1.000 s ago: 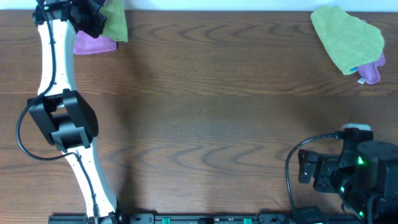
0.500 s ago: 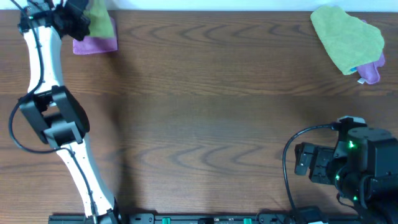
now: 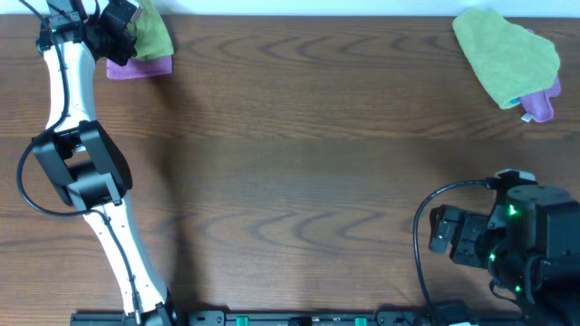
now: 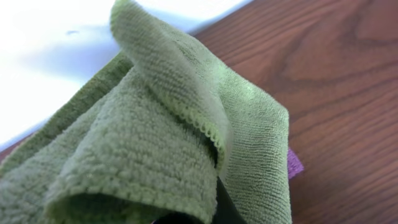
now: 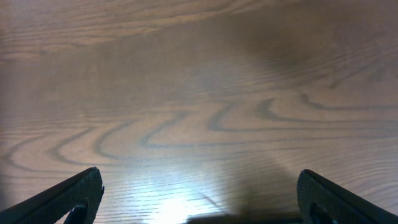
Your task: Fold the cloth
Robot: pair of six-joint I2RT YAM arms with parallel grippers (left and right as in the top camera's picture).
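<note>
one green cloth (image 4: 186,124) sits bunched in the left claw (image 3: 120,25).

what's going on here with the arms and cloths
The left gripper is at the far left corner of the wooden table, with a green microfibre cloth bunched in its jaws above a purple cloth. The right gripper hangs open near the table, holding nothing. A second green-and-purple cloth pile sits untouched at the far right.
</note>
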